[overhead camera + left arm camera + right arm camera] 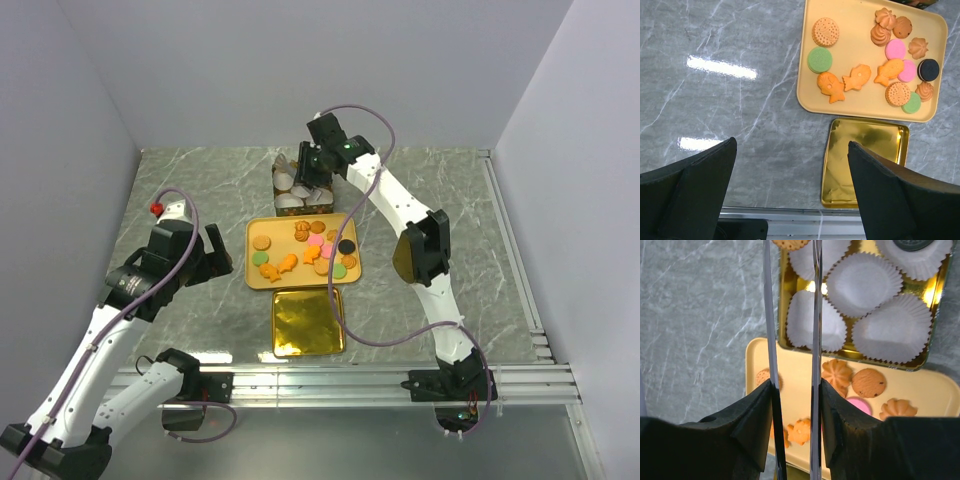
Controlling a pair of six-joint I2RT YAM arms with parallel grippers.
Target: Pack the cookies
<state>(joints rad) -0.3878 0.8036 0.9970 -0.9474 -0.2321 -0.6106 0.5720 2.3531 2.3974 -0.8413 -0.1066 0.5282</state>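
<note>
Though parked nearest, at the lower left of the overhead view, idle: left gripper (pixel 791 150), fingers spread wide, nothing between them. Just beyond, low in the left wrist view, gold lid (pixel 865 160) lying flat just beside the near edge of yellow tray (pixel 850 45). On that tray, most of the cookies (pixel 888 71), loose, some overlapping. Look stiff, light and often ridged or dotted on top, so probably prone to skid or tip if pressed from above; best taken across the rim, edge to edge. Farther up, at upper centre of the overhead view, right gripper (pixel 795 385) clamped on thin metal tongs (pixel 816 315), tan cookie (pixel 790 243) seemingly pinched at the tips over gold tin (pixel 935 295) of white paper cups (pixel 863 284). Already holds a black cookie (pixel 912 244) in the upper-right cup of the right wrist view. Flimsy cups, likely to shift if nudged. Underneath, grey marbled table (pixel 740 125), glossy with glare, probably slippery. Beyond, plain pale walls (pixel 300 70) at the far side and both flanks.
</note>
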